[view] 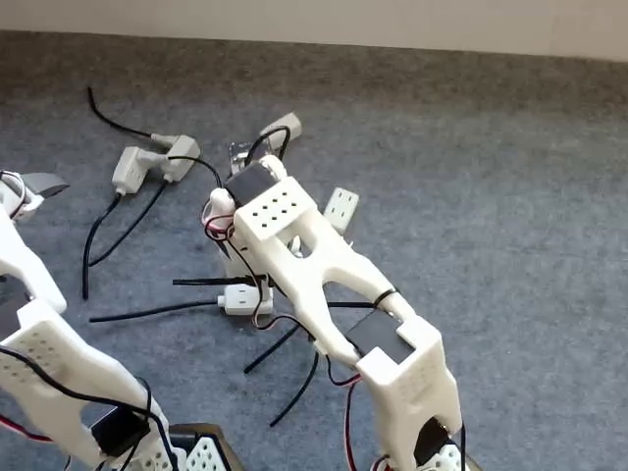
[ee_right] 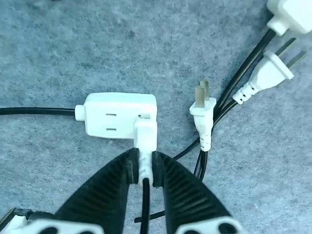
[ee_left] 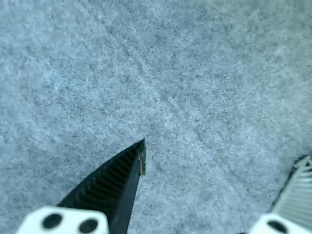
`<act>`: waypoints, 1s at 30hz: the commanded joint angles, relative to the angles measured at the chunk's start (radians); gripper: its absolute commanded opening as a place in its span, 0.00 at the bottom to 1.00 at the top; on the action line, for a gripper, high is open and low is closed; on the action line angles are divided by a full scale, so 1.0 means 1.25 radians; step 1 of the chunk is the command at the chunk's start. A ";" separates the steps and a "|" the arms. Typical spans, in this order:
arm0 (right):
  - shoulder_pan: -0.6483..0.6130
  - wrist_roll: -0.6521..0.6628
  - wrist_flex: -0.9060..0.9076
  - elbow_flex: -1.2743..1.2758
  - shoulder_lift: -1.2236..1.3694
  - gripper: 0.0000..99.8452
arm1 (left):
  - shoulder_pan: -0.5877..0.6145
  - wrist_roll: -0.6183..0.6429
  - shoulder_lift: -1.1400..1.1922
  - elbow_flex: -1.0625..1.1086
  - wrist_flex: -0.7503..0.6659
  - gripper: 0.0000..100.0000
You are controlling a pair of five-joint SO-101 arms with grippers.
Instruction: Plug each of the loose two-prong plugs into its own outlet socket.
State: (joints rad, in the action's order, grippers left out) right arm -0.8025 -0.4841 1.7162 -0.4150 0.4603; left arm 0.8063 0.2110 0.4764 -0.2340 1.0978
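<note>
The right pincer (ee_right: 145, 159) is clamped on a white plug (ee_right: 145, 137), fingers squeezing its rear end where the black cord (ee_right: 144, 204) leaves it. Straight ahead of the fingertips the plug's nose meets the near corner of a white outlet block (ee_right: 109, 114). The prongs are hidden, so I cannot tell whether they are seated. One slot pair on the block's face stands empty. Just off to one side of the pincer a loose plug (ee_right: 202, 114) lies prongs bare, a second plug (ee_right: 269, 72) lies farther out, and another outlet (ee_right: 292, 12) lies beyond that. The left pincer (ee_left: 223, 151) hangs wide open above the bare grey surface (ee_left: 146, 58).
</note>
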 commanded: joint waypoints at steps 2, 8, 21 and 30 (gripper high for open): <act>0.003 0.006 0.034 0.013 -0.019 0.01 | 0.004 -0.009 -0.006 -0.034 -0.012 0.43; 0.003 0.007 0.029 0.012 -0.017 0.01 | 0.004 -0.009 -0.004 -0.034 -0.023 0.43; 0.013 0.026 -0.220 0.294 -0.013 0.01 | 0.009 -0.065 -0.006 -0.030 -0.017 0.43; 0.015 0.088 -0.258 0.363 -0.017 0.04 | -0.004 -0.155 -0.007 -0.033 0.009 0.44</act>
State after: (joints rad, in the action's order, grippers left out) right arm -0.7917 -0.4058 1.4139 -0.0222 0.4143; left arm 0.8201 0.0683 0.4764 -0.2340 1.0856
